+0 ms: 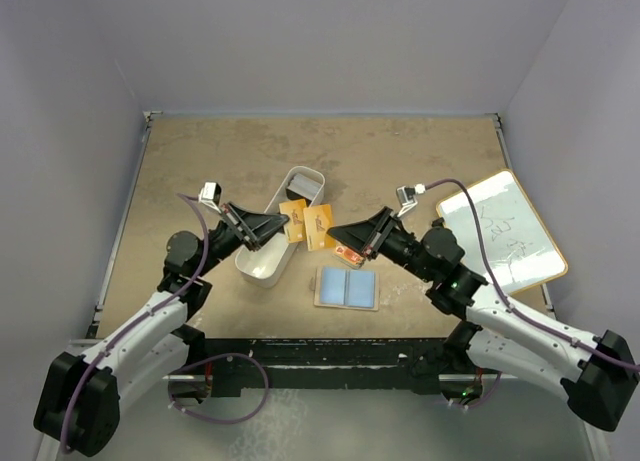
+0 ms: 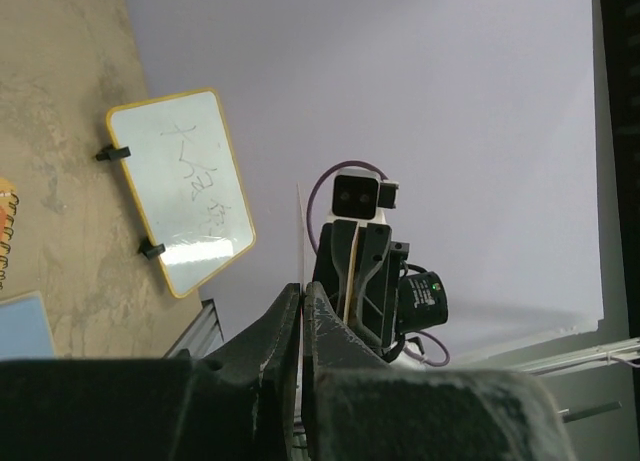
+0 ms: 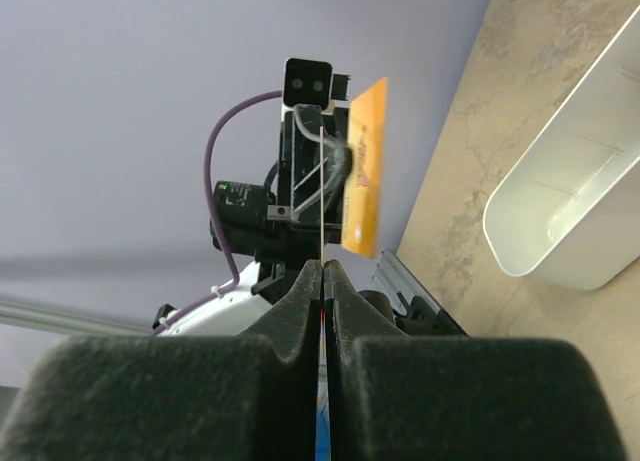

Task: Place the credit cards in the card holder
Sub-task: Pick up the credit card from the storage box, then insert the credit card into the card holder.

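1. Right gripper (image 3: 321, 273) sits closest in its wrist view, its dark padded jaws pressed narrow on a thin card seen edge-on. From above, this first card (image 1: 319, 227) is orange-gold.
2. Left gripper (image 2: 302, 293) faces it, jaws likewise pinched onto a second card (image 3: 365, 171), also orange-gold. Both cards hang side by side above the middle of the table.
3. Surface: a mottled tan-brown table (image 1: 200, 171), boxed by plain pale lilac-grey walls (image 1: 320, 41) on the left, far and right sides.
4. Count of task things: two cards, both held in the air, and one card holder (image 1: 346, 288). It lies open and flat just near of the cards, bluish inner panels up.
5. Other things:
   - one white bin (image 1: 262, 263) lies left of centre under the left gripper, with something grey in its far end;
   - one whiteboard (image 1: 505, 231) lies at the right edge;
   - one orange-red piece (image 1: 348, 253) lies beneath the right gripper, partly hidden.
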Robot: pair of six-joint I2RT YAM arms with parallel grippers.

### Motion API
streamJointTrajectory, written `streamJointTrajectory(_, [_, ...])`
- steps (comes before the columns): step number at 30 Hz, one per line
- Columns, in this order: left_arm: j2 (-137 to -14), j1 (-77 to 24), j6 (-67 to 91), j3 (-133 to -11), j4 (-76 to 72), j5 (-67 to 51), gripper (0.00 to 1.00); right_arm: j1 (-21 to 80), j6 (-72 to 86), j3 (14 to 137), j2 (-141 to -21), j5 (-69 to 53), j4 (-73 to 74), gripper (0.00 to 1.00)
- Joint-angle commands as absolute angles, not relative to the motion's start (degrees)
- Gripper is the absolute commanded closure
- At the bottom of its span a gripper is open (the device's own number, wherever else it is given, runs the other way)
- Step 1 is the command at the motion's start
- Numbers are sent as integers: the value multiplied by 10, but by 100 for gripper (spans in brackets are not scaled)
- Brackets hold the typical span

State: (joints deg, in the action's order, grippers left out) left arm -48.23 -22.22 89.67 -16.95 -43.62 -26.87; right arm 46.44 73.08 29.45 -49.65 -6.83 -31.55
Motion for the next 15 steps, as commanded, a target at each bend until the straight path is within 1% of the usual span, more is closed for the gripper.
streamJointTrajectory(1, [-494,-224,859,-172,-428,-260,100,461,718,305,-472,-54,-305,100])
streamJointTrajectory(5, [-510,-226,847,-170,-427,-260,100,461,673,322,-448,-36,-239,100])
streamJointTrajectory(9, [-524,-234,840,-170,-428,-261,100,459,568,371,-424,34,-105,100])
streamJointTrajectory(11, [-532,-240,831,-168,-425,-260,100,459,517,415,-431,67,-39,100])
streamJointTrajectory(15, [-541,-252,830,-155,-435,-243,100,458,437,472,-451,104,33,100])
